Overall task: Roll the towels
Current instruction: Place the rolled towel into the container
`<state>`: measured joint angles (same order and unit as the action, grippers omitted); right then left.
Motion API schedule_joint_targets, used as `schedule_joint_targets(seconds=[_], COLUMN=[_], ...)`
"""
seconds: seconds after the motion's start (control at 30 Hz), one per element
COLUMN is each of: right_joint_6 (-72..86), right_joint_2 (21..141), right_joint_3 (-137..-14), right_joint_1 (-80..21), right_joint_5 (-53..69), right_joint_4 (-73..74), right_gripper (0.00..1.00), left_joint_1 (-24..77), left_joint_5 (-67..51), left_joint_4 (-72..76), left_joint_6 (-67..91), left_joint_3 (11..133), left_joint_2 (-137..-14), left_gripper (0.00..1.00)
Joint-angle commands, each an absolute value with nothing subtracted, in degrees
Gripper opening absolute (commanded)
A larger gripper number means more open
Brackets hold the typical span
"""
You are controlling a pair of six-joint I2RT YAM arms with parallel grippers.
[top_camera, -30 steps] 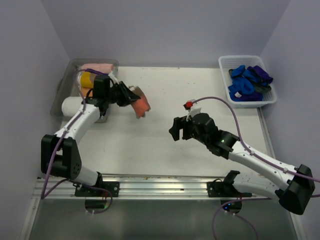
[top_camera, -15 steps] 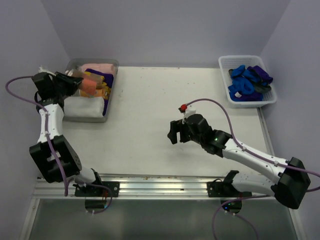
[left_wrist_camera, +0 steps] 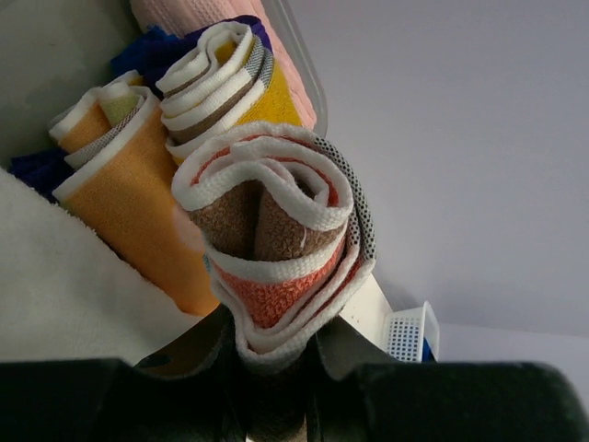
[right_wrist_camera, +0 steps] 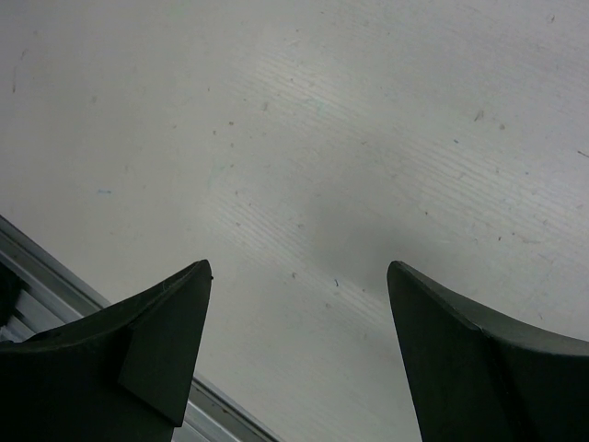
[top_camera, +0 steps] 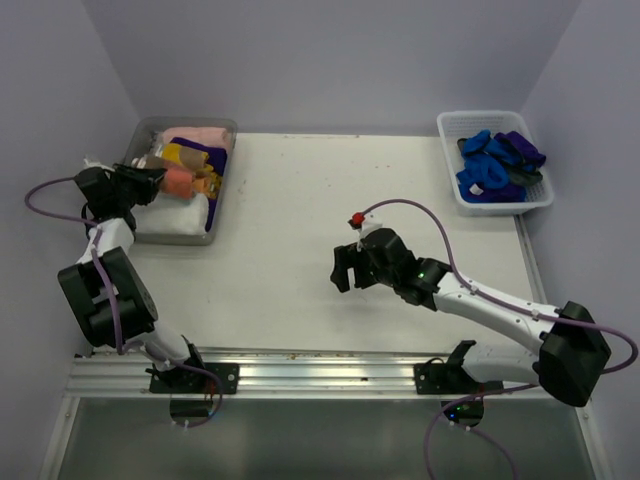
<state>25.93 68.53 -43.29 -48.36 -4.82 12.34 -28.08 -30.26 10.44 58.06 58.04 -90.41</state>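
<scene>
A rolled rust-brown towel (left_wrist_camera: 276, 230) is gripped by the left fingers (left_wrist_camera: 342, 350) (over the tray (top_camera: 185, 121)); the right fingers (right_wrist_camera: 156, 359) are held wide above the worktop (right_wrist_camera: 322, 138).

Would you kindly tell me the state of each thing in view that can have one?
left claw, shut on the orange-red towel
orange-red towel, rolled, held at the tray
right claw, open, empty, above the table
tray, holding rolled towels
basket, holding bunched blue and purple towels
</scene>
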Motion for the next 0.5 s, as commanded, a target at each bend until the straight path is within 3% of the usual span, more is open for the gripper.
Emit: schedule_joint_targets(seconds=[0.0, 0.2, 0.47], right_joint_6=[26.7, 26.9, 27.3], right_joint_2=[69.3, 69.9, 69.4], right_joint_3=[-43.9, -43.9, -43.2], right_joint_1=[-48.3, -48.3, -48.3], right_joint_5=[-3.5, -2.7, -2.1], right_joint_4=[9.2, 9.0, 8.5], right_gripper=[0.81, 0.81, 0.81], left_joint_1=[-28.4, -28.4, -28.7], left_joint_5=[-31.1, -31.5, -28.7], left_joint_4=[23.7, 35.0, 31.9], left_joint_6=[61.7, 66.9, 63.8], left_joint_3=[55.6, 50.4, 47.8], left_joint_2=[-91.7, -93.0, -92.7], left_gripper=[0.07, 0.08, 0.09])
